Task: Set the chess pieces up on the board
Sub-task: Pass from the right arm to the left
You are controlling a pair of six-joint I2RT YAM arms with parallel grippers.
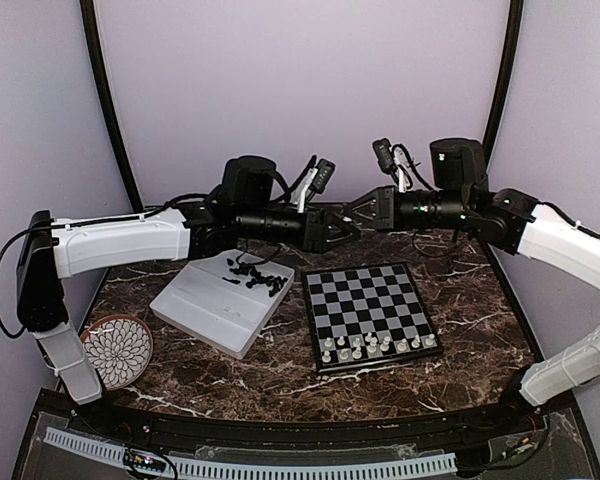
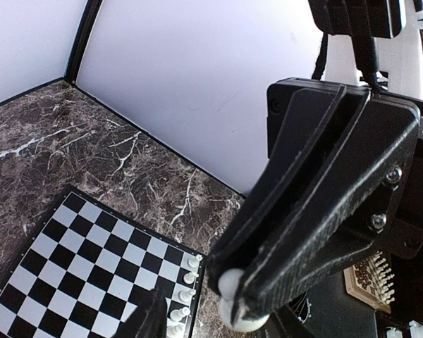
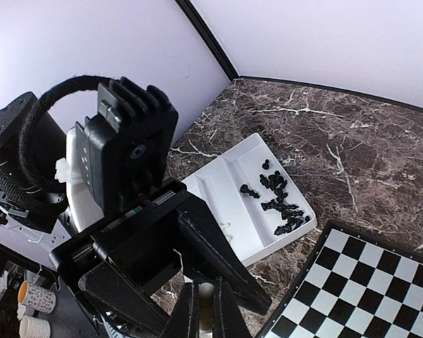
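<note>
**Tools meet tip to tip behind the board**

Above the bench (image 1: 460,300), past the far edge of the one board (image 1: 370,300), the right tool (image 3: 204,313) is pinched tight on a single white piece (image 2: 229,283). The left tool (image 1: 348,230) faces it, jaws partly open. Roughly a dozen white pieces (image 1: 375,345) stand along the board's near rows. To the left, one white tray (image 1: 215,310) holds a heap of black pieces (image 1: 257,275), too tangled to count. One patterned plate (image 1: 117,350) lies to the left of it.
</note>
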